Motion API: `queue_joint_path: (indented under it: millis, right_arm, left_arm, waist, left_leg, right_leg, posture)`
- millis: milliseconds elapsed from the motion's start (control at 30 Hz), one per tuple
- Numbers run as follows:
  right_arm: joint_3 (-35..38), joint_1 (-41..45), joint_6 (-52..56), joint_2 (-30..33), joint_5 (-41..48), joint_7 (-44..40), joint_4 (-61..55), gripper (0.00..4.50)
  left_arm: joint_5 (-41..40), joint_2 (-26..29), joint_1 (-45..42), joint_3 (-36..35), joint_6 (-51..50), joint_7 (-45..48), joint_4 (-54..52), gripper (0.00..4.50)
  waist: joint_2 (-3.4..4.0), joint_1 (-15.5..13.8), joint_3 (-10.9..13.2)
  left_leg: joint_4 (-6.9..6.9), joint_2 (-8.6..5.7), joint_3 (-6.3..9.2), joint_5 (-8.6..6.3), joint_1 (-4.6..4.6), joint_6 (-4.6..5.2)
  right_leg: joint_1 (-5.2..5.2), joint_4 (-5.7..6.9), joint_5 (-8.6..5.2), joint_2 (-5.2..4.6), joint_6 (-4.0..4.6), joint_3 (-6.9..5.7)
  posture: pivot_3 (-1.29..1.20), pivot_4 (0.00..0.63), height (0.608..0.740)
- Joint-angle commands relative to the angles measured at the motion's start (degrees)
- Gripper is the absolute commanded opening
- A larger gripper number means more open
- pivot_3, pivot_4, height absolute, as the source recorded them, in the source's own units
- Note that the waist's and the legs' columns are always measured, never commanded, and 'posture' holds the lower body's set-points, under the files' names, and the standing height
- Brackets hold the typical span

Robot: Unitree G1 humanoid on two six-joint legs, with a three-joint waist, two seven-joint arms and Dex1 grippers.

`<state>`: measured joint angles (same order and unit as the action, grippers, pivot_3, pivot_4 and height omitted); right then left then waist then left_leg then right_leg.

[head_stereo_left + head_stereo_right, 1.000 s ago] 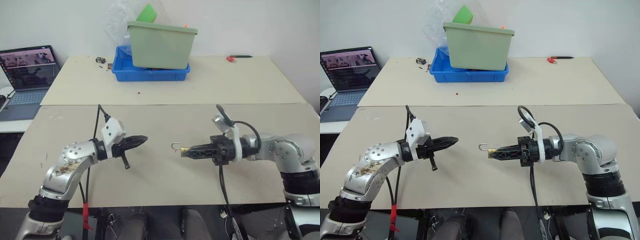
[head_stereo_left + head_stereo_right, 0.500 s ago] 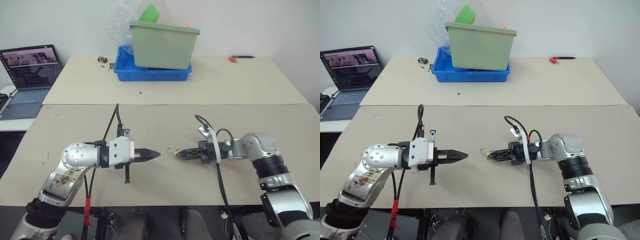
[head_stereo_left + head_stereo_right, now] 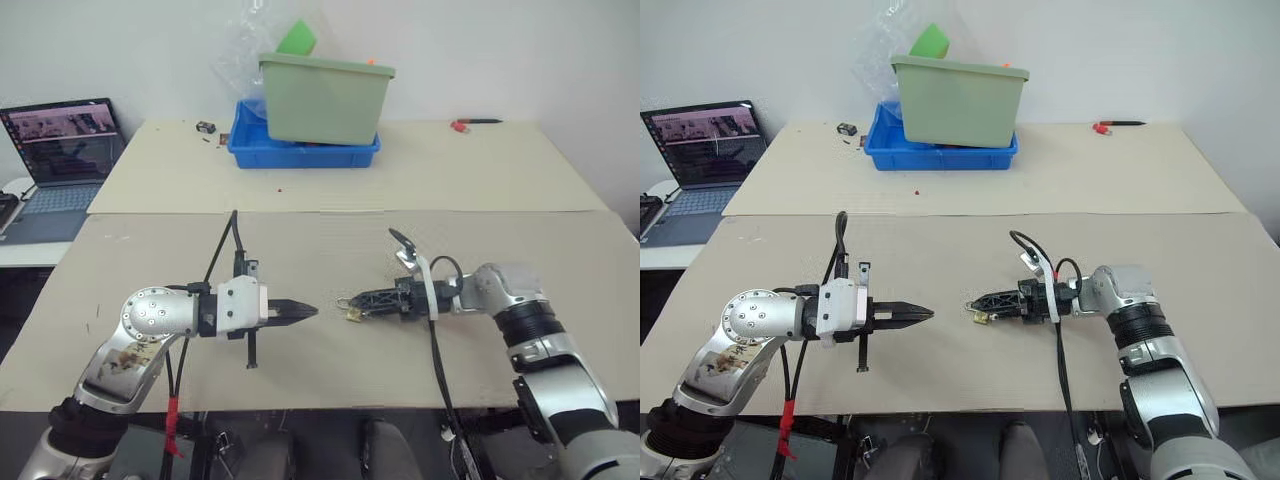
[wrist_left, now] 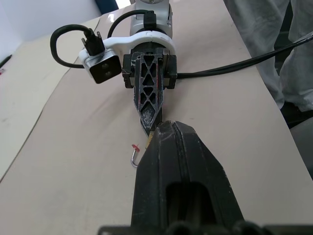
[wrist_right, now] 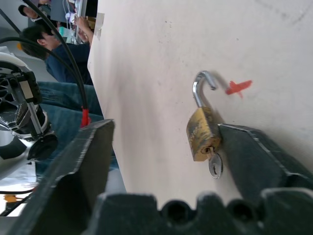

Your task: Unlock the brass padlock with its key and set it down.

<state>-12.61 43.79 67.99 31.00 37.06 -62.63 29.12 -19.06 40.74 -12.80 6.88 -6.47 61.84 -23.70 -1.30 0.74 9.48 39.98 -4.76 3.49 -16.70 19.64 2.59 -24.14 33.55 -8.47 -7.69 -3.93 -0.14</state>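
Presently, the brass padlock [image 5: 202, 132] lies on the beige table [image 3: 330, 250] with its silvery shackle swung open and a small key [image 5: 214, 165] in the keyhole at the opposite end of its body. In the right wrist view, the right gripper [image 5: 161, 161] has its fingers spread wide, one finger [image 5: 259, 156] just beside the padlock body and the other well apart from it; neither finger clamps the padlock. A small red mark [image 5: 238, 87] sits on the table just beside the shackle hook. In the head views, the padlock [image 3: 351, 312] rests at the tip of the right gripper [image 3: 368, 300], roughly at the centre of the near table panel. The left gripper [image 3: 300, 311] is at 9 o'clock from the padlock, near it but apart, with its fingers closed together to a point and nothing held between them; it points toward the right gripper. At 12 o'clock, on the far table panel, a green bin [image 3: 322, 98] stands in a blue tray [image 3: 300, 150]. A laptop [image 3: 60, 150] stands open at 10 o'clock, off the table's edge. A red-tipped object [image 3: 470, 125] lies at 1 o'clock near the far edge.
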Motion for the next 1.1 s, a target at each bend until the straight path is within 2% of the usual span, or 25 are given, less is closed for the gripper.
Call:
queue_joint_path:
  millis: [33, 133, 267, 367, 467, 533, 633, 733, 1100]
  right_arm:
    - [0.0, -2.1, -7.6, 5.6, -7.2, 2.4, -3.3, 4.43]
    - [-1.1, -5.4, -15.0, 10.0, -11.6, 2.5, -10.2, 4.43]
    - [1.8, -9.6, -21.2, 13.3, -13.1, 3.0, -20.4, 4.43]
    - [2.2, -15.2, -31.9, 16.8, -16.8, 1.4, -29.5, 4.43]
    - [4.5, -23.8, -36.6, 20.0, -14.1, -2.9, -43.0, 4.43]
    - [5.3, -26.5, -37.4, 19.7, -13.9, -2.0, -46.5, 4.43]
    - [6.5, -29.0, -37.9, 15.9, -15.2, 4.3, -48.6, 4.43]
    - [10.0, -28.8, -34.0, 12.4, -12.2, 8.3, -48.1, 4.43]
    - [11.5, -31.1, -34.5, 12.4, -13.0, 10.5, -46.7, 4.43]
  left_arm:
    - [-0.2, -0.3, 0.2, -0.7, -0.5, -0.9, 0.4, 0.00]
    - [-0.5, -0.6, 0.0, -0.7, -1.8, -1.5, 1.7, 0.00]
    - [-0.7, -1.5, -0.8, -0.3, -4.5, -2.7, 2.7, 0.00]
    - [-1.3, -2.3, -1.3, -0.3, -6.6, -3.6, 2.4, 0.00]
    - [-1.1, -2.4, -1.9, 0.0, -7.7, -3.6, 2.1, 0.00]
    - [-1.3, -2.3, -2.1, 0.3, -9.1, -3.7, 2.2, 0.00]
    - [-1.1, -2.9, -3.1, 1.4, -12.5, -4.5, 4.2, 0.00]
    - [0.0, -3.7, -4.3, 3.4, -15.1, -5.0, 6.3, 0.00]
    - [4.8, -5.7, -6.8, 8.3, -11.0, -2.7, 12.6, 0.00]
  waist:
    - [0.00, -0.2, 0.0]
    - [0.03, -0.7, 0.0]
    - [0.03, -0.7, 0.0]
    - [0.02, -0.7, 0.0]
    - [0.02, -0.8, 0.0]
    - [-0.01, -0.6, 0.0]
    - [-0.08, -0.3, 0.1]
    - [-0.07, -0.4, 0.1]
    - [-0.07, -0.8, 0.1]
  left_leg:
    - [0.02, 0.04, 0.00, 0.01, -0.05, 0.00]
    - [0.03, 0.00, 0.00, 0.07, 0.03, -0.01]
    - [-0.06, -0.09, 0.00, 0.02, 0.27, 0.01]
    - [-0.09, -0.21, -0.06, 0.06, 0.86, -0.07]
    - [-0.12, -0.20, -0.11, 0.17, 1.14, -0.33]
    - [-0.11, -0.18, -0.18, 0.15, 1.44, -0.31]
    - [-0.07, -0.18, -0.32, 0.02, 1.48, -0.07]
    - [-0.01, -0.19, -0.32, 0.02, 1.46, -0.04]
    - [-0.02, -0.20, -0.35, 0.04, 1.48, -0.03]
  right_leg:
    - [0.08, -0.01, -0.03, 0.06, -0.06, 0.06]
    - [-0.03, 0.08, -0.06, 0.14, -0.09, 0.27]
    - [-0.39, 0.10, -0.05, 0.15, -0.06, 0.37]
    - [-1.13, 0.19, 0.23, 0.15, 0.38, 0.55]
    - [-1.45, 0.23, 0.24, 0.15, 0.40, 0.59]
    - [-1.82, 0.24, 0.24, 0.15, 0.41, 0.64]
    - [-1.87, 0.29, 0.27, 0.15, 0.42, 0.76]
    - [-1.88, 0.41, 0.28, 0.15, 0.44, 0.79]
    - [-1.94, 0.40, 0.31, 0.17, 0.50, 0.80]
  posture:
    - [0.00, 0.150, 0.740]
    - [0.00, 0.150, 0.740]
    - [0.00, 0.150, 0.740]
    - [0.00, 0.150, 0.740]
    - [0.00, 0.150, 0.740]
    - [0.00, 0.150, 0.740]
    - [0.00, 0.150, 0.740]
    - [0.00, 0.150, 0.740]
    - [0.00, 0.150, 0.740]
